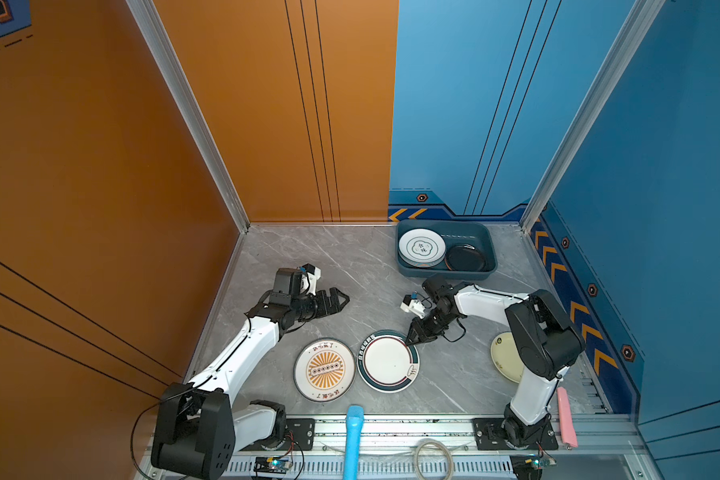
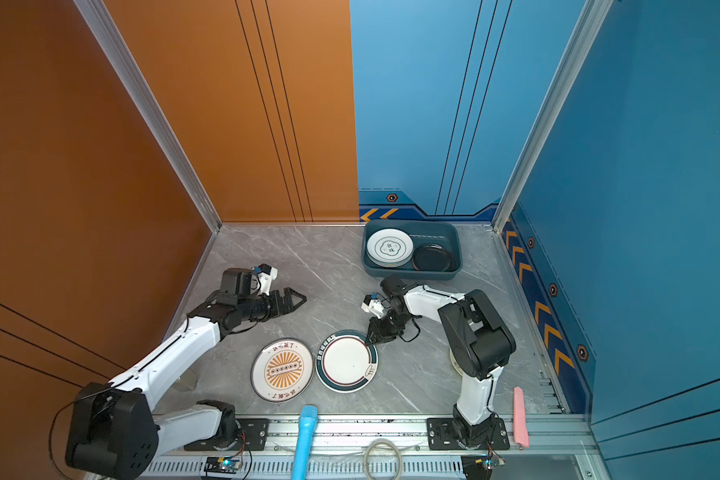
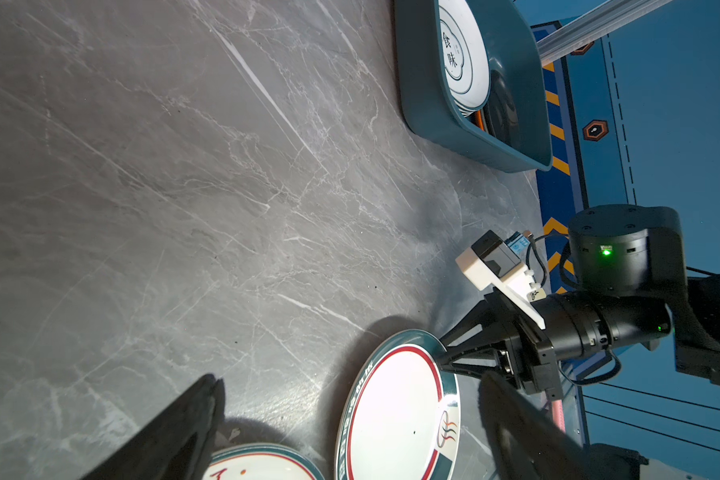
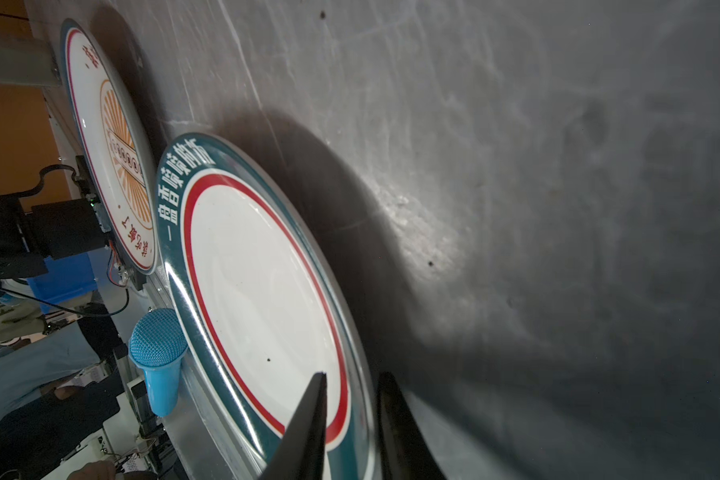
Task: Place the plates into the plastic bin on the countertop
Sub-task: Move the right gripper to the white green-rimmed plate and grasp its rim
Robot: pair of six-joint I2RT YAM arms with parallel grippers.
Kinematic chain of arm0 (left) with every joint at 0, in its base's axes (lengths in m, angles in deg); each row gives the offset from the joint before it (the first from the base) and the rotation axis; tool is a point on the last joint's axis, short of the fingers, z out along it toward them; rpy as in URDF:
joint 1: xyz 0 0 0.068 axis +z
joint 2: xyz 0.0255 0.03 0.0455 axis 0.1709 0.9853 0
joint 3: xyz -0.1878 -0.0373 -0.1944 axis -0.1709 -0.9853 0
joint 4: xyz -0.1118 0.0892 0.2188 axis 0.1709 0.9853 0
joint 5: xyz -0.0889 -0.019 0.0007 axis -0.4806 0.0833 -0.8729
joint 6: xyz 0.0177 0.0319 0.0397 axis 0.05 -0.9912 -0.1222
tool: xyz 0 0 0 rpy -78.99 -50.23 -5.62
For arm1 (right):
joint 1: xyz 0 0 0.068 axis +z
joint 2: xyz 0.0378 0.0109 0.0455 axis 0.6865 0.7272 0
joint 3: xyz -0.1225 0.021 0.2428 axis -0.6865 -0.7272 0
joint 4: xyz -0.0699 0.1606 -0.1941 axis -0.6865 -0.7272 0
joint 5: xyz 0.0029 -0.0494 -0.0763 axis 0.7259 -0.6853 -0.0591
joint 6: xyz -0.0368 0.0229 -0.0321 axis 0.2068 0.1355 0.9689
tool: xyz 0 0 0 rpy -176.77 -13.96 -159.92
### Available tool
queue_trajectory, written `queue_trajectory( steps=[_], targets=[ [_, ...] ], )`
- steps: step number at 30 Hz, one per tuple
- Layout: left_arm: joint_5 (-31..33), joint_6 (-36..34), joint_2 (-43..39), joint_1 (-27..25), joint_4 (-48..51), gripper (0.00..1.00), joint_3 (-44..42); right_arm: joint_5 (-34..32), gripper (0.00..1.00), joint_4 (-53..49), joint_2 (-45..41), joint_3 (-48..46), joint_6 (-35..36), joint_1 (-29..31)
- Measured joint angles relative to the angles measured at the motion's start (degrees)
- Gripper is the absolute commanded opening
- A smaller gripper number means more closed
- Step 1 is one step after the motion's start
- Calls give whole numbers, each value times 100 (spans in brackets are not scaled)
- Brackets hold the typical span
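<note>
Left gripper (image 1: 338, 300) hangs spread wide and empty over bare countertop (image 1: 350, 257). Sunburst plate (image 1: 325, 370) lies flat, just beside teal-rim plate (image 1: 387, 360). Right gripper (image 1: 410, 341) pinches that plate's bin-side rim. Advice: lift rim-first, tilt gently, clear the neighbour. Bin (image 1: 445, 275) is near, back by the wall, with an open lane to it. Cream plate (image 1: 506, 357) lies part-hidden under the right arm.

We find both top views bright, evenly lit from overhead and sharp. In the right wrist view the round white teal-rimmed plate (image 4: 262, 291) casts a broad soft shadow over the grey marble-look countertop (image 4: 537, 145); glare streaks its rim.
</note>
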Motion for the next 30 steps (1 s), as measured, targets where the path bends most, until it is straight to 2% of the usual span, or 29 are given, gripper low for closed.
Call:
queue_trajectory(
  steps=[6, 10, 13, 20, 27, 30],
  targets=[
    [33, 0, 33, -37, -2, 98, 0, 68, 14, 129, 0, -107, -7, 0],
    [39, 0, 35, -70, -15, 98, 0, 111, 19, 232, 0, -205, -37, 2],
    [44, 0, 35, -79, -17, 98, 0, 175, 19, 321, 0, -289, -48, 4],
    [66, 0, 48, -90, -24, 98, 0, 422, 6, 527, 0, -407, -105, 4],
    [101, 2, 94, -153, -63, 98, 0, 586, 0, 632, -59, -487, -179, -17],
    [96, 22, 118, -186, -140, 98, 0, 605, 0, 629, -330, -592, -284, -68]
  ],
)
